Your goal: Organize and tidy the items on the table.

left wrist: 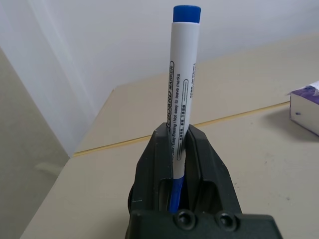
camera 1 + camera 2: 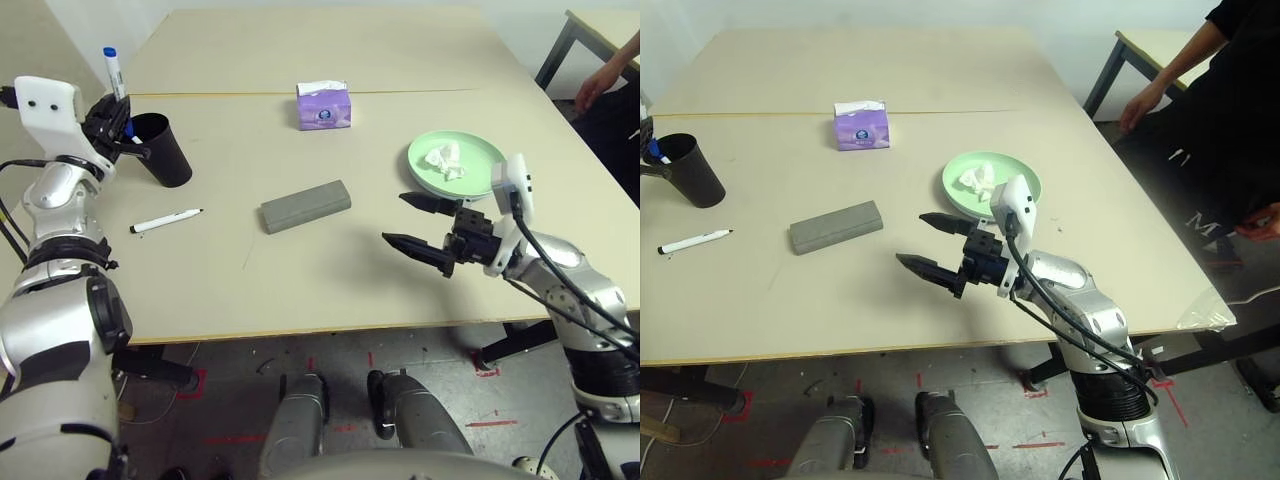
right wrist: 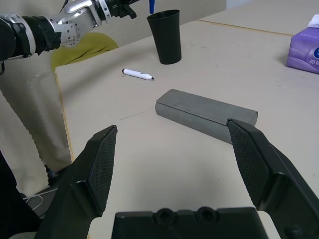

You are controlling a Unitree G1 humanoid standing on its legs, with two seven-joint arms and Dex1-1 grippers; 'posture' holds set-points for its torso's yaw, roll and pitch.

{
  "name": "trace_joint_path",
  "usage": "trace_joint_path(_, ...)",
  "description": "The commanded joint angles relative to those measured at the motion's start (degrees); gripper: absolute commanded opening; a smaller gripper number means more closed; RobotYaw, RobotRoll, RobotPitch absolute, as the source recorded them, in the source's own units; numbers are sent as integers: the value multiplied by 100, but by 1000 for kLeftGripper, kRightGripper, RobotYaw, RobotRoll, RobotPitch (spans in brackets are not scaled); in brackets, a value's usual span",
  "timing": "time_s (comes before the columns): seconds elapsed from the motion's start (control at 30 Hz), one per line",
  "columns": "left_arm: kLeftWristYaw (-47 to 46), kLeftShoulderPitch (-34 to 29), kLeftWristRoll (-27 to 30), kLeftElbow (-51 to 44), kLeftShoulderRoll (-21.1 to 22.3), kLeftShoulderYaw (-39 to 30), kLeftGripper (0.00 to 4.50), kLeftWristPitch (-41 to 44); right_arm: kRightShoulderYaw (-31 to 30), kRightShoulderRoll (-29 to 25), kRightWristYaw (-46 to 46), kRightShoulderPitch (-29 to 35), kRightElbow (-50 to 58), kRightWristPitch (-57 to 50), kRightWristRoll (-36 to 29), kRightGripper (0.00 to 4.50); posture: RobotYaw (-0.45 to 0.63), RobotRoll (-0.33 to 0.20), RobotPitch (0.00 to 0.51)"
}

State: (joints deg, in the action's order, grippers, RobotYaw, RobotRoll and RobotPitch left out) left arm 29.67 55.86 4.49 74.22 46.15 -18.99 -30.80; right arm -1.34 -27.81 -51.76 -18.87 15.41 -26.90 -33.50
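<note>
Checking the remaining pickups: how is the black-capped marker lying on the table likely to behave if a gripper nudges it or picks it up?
The black-capped marker lies flat on the table; being a slim round tube, it would probably roll if nudged sideways. It looks rigid and likely light, so it should lift without bending. Its smooth barrel may slip or pivot if pinched off-centre.

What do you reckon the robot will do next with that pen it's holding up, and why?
Probably lower it into the black plastic cup. The left tool is shut on the white blue-capped marker, held upright right beside the cup's open mouth. A second white marker, black-capped, lies loose on the beige table, likely the next thing to collect.
</note>
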Motion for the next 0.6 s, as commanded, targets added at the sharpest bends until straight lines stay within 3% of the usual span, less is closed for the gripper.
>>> trace_joint_path(0.03, -26, -107, -15, 111, -9, -31, 992, -33, 30, -34, 30, 80, 165, -71, -70, 4500, -67, 0, 181)
trace_joint_path(0.4, 102, -146, 138, 79, 7, -171, 4489, -164, 83, -50, 133, 126, 330, -207, -194, 4500, -66, 0, 187)
trace_joint_path(0.6, 763, -262, 407, 11, 101, -322, 4489, -93, 54, -22, 139, 110, 263, -173, -175, 4500, -62, 0, 185)
